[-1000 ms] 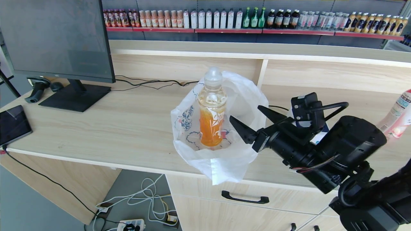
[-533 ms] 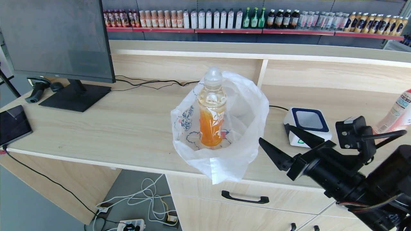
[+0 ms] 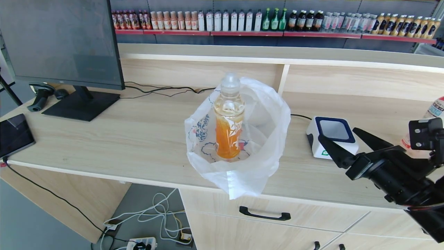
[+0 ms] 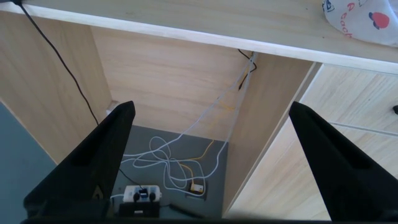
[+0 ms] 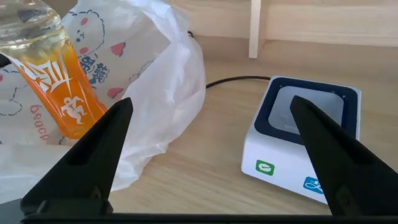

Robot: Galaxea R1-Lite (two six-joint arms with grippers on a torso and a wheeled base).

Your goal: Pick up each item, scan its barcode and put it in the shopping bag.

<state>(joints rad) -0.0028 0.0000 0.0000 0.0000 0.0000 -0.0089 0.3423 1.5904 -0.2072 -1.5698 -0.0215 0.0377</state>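
An orange drink bottle (image 3: 229, 116) with a clear cap stands upright inside the white shopping bag (image 3: 269, 139) at the counter's front middle; the bottle (image 5: 56, 78) and bag (image 5: 165, 93) also appear in the right wrist view. The white barcode scanner (image 3: 329, 137) with a dark-rimmed window sits right of the bag, seen again as the scanner (image 5: 311, 146). My right gripper (image 3: 350, 144) hovers open and empty just in front of the scanner. A pink-labelled bottle (image 3: 433, 114) stands at the far right. My left gripper (image 4: 214, 162) is open, held out in front of the counter, facing the open space under it.
A monitor (image 3: 62, 45) on its stand, a handheld scanner (image 3: 40, 99) and a tablet (image 3: 14, 133) occupy the counter's left. Cables run behind the bag. A raised wooden ledge (image 3: 277, 57) backs the counter. Drawer handle (image 3: 263, 214) is below the front edge.
My right arm has drawn back to the right, away from the bag, uncovering the scanner; its gripper stays open. The bottle and bag have not moved.
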